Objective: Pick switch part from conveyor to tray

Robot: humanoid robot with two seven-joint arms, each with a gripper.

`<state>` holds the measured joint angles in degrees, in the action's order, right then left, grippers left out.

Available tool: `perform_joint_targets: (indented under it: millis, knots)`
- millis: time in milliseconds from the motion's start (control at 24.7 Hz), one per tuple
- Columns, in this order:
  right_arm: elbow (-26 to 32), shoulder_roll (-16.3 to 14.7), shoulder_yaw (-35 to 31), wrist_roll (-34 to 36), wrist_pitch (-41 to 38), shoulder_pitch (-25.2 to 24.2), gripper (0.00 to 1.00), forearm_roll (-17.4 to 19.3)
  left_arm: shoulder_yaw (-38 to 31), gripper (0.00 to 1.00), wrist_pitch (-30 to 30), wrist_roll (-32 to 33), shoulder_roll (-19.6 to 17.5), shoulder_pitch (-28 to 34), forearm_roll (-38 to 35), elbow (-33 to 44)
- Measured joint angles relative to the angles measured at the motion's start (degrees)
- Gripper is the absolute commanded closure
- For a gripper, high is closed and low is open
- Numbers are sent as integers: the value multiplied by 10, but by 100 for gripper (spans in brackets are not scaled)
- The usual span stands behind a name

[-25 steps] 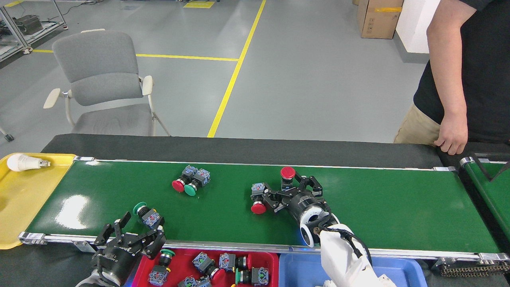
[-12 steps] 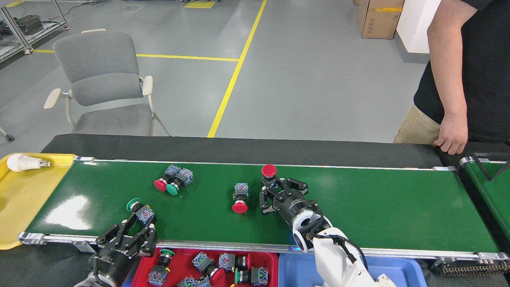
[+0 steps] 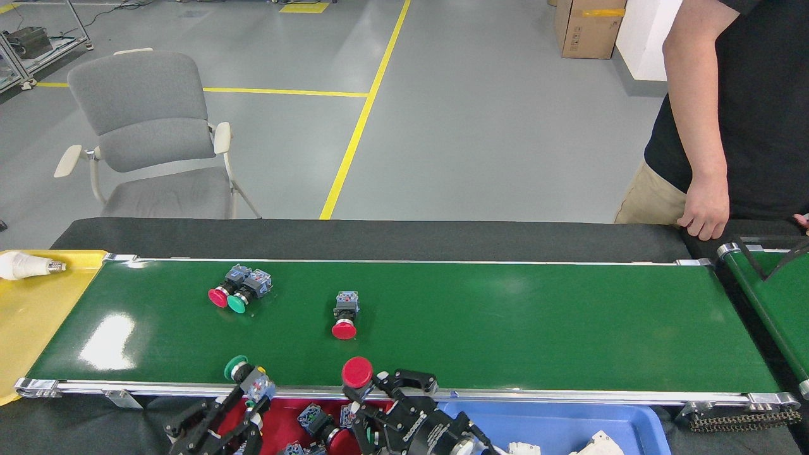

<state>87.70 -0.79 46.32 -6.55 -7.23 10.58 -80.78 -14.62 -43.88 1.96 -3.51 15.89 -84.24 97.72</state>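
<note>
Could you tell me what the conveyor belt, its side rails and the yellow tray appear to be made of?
The conveyor belt looks like smooth rubber or PVC, dark green and glossy: it mirrors the ceiling light as a white patch. The side rails seem bare aluminium, silver with a brushed metallic sheen. The yellow tray looks like moulded plastic, evenly coloured, with a softly rounded rim and a dull shine.

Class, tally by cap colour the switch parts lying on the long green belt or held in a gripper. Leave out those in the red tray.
Red-capped switch parts: 3, two on the glossy dark-green conveyor belt, one in the right gripper
Green-capped switch parts: 2, one on the belt, one in the left gripper
Total: 5
</note>
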Motion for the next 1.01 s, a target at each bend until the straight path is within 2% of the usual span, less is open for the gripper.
perform_joint_targets:
  millis: [40,243,324,485,647,809,890,1011]
  knots:
    - [0,0,4,0,0,0,0,-1,-1,0,-4,0,4,6,1,8]
    - [8,6,3,0,-3,-8,0,-1,-9,0,-8,0,22,27,2,13]
    - [39,6,-14,-1,-4,-17,0,1,-31,0,-9,0,27,40,2,14]
    - [101,5,-174,2,21,-93,0,4,-111,0,-11,0,51,41,2,14]
    - [121,8,-346,54,32,-164,0,5,-187,0,21,-3,51,41,2,1]
    - [127,20,-454,82,34,-230,0,13,-210,0,34,-9,51,48,2,1]
    - [127,25,-494,85,35,-237,0,28,-202,0,36,-9,51,47,2,6]
    - [127,28,-505,86,35,-238,0,35,-163,0,43,-10,51,28,-2,16]
